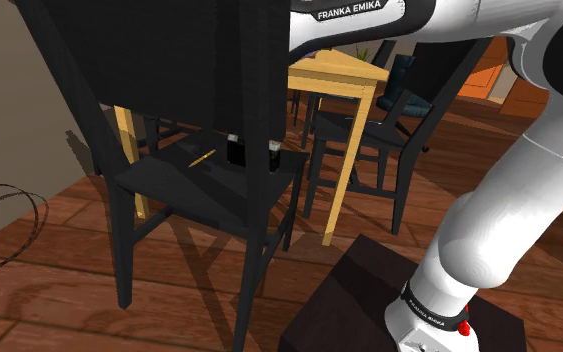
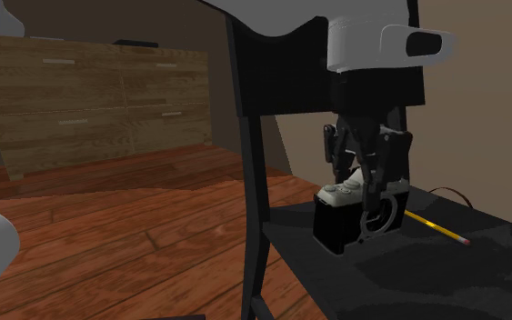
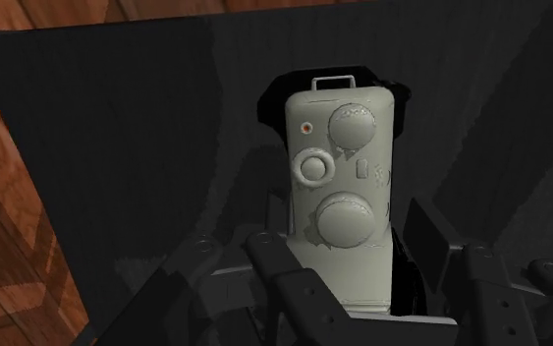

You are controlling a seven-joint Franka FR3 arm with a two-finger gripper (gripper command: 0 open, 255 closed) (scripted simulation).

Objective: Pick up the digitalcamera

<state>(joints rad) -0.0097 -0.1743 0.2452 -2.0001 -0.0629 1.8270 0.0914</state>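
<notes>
The camera (image 3: 341, 187) is sitting upright on the black chair seat (image 2: 490, 273), its pale top with dials facing up at the wrist and a pencil (image 2: 434, 227) lying just beside it. The gripper (image 2: 365, 211) is hanging straight over it. Its fingers are standing wide apart, reaching down either side of the body and gripping nothing. The camera's long axis is running across the line between the fingers, so they are facing its two broad faces and would be closing over its narrow thickness. The camera is sitting nearer one finger, seemingly touching it, with a clear gap at the other. Closing now is likely to nudge it sideways before clamping.
</notes>
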